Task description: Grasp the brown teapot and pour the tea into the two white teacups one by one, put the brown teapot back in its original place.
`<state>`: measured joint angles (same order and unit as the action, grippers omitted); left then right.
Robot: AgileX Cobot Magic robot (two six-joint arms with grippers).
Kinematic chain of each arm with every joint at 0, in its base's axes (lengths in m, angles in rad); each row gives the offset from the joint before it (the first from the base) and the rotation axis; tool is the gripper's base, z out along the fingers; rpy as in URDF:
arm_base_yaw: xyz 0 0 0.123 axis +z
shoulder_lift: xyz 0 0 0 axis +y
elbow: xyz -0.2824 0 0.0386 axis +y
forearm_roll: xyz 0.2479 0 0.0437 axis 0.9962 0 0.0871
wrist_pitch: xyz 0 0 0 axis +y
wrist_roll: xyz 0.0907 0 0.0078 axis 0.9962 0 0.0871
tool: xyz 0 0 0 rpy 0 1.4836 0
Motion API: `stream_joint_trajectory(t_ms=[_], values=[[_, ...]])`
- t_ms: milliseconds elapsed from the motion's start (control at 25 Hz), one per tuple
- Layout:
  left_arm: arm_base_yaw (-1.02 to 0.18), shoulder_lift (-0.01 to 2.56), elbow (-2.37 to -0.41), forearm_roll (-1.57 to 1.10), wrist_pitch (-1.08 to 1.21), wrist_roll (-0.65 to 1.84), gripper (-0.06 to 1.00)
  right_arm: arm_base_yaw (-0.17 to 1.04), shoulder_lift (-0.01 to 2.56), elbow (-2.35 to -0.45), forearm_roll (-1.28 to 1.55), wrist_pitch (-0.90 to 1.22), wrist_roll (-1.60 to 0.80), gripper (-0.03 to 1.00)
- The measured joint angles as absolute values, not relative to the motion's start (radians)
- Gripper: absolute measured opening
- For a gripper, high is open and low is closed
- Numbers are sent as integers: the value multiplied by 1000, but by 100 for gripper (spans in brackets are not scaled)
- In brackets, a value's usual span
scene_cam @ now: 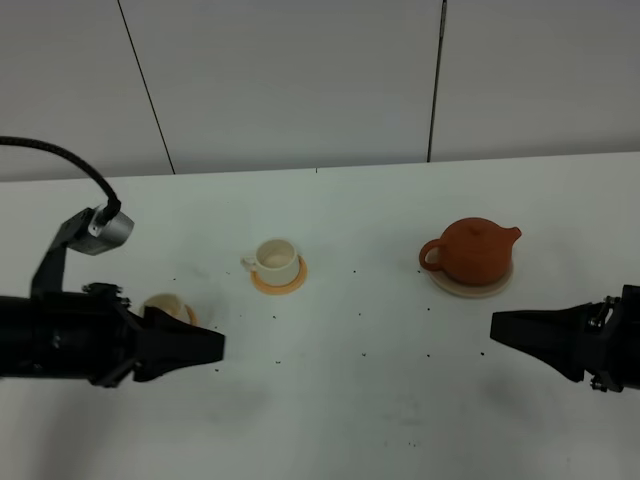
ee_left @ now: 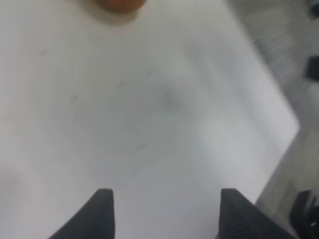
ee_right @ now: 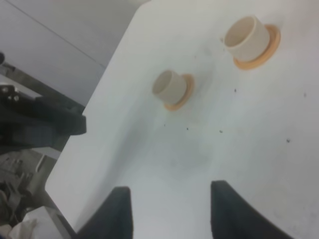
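The brown teapot (scene_cam: 475, 250) stands upright on its pale beige coaster, the original place (scene_cam: 495, 287), at the right of the table; its blurred edge (ee_left: 119, 4) shows in the left wrist view. One white teacup (scene_cam: 275, 258) (ee_right: 247, 37) sits on an orange saucer (scene_cam: 285, 283) mid-table. The second teacup (scene_cam: 165, 307) (ee_right: 169, 85) is partly hidden behind my left arm. My left gripper (scene_cam: 205, 345) (ee_left: 167, 209) is open over bare table. My right gripper (scene_cam: 500, 328) (ee_right: 172, 204) is open, below and apart from the teapot. No tea is visible.
The white table (scene_cam: 350, 400) carries scattered dark specks. A grey panelled wall (scene_cam: 300, 80) runs behind it. The table's edge and the floor (ee_left: 294, 74) appear in the left wrist view. The left arm (ee_right: 40, 122) lies beyond the cups in the right wrist view.
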<state>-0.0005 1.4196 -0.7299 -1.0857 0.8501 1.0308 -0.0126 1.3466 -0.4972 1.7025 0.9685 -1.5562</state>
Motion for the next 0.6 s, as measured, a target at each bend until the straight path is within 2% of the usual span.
stream_joint_trajectory(t_ms=[240, 400, 600], values=[[0, 1253, -784, -547, 857, 500, 53, -13, 1347, -502, 1695, 972, -1554, 36], [0, 1124, -784, -167, 952, 180, 53, -13, 1347, -505, 1692, 974, -1553, 36], [0, 945, -728, 35, 1024, 40, 53, -13, 1347, -510, 1692, 1000, -1553, 36]])
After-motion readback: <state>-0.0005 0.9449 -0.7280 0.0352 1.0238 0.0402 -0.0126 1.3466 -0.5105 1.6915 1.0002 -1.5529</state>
